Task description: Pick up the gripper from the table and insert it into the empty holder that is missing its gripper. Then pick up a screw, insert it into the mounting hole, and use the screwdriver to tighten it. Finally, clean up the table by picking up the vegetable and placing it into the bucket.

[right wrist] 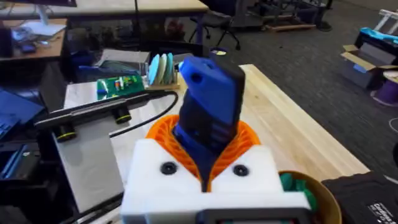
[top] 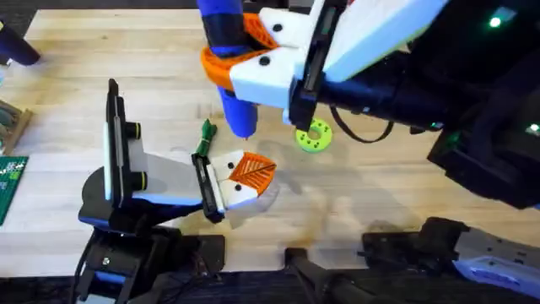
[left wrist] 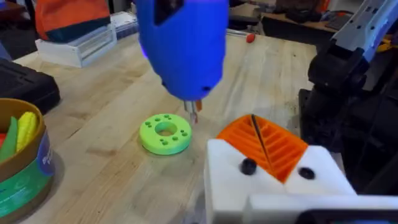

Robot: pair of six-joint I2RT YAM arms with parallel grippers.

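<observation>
The blue screwdriver (top: 236, 110) hangs upright over the table (top: 380, 177) with my right gripper (top: 234, 61) shut on its body. Its metal bit (left wrist: 192, 112) points down just above the wood, close to a lime-green disc (left wrist: 165, 133). My left gripper (top: 249, 173) sits low on the table in front of the bit, its orange pads (left wrist: 273, 146) pressed together. The dark green vegetable (top: 205, 137) lies on the wood left of the bit. The bucket (left wrist: 36, 163) holds toy produce. The loose gripper, holder and screw are out of view.
A black case (left wrist: 25, 87) lies beside the bucket. A grey plate with a black bar and yellow-ringed knobs (top: 116, 135) stands at the left. A green circuit board (top: 10, 181) lies at the left table edge. Stacked white boxes (left wrist: 81, 43) are at the far side.
</observation>
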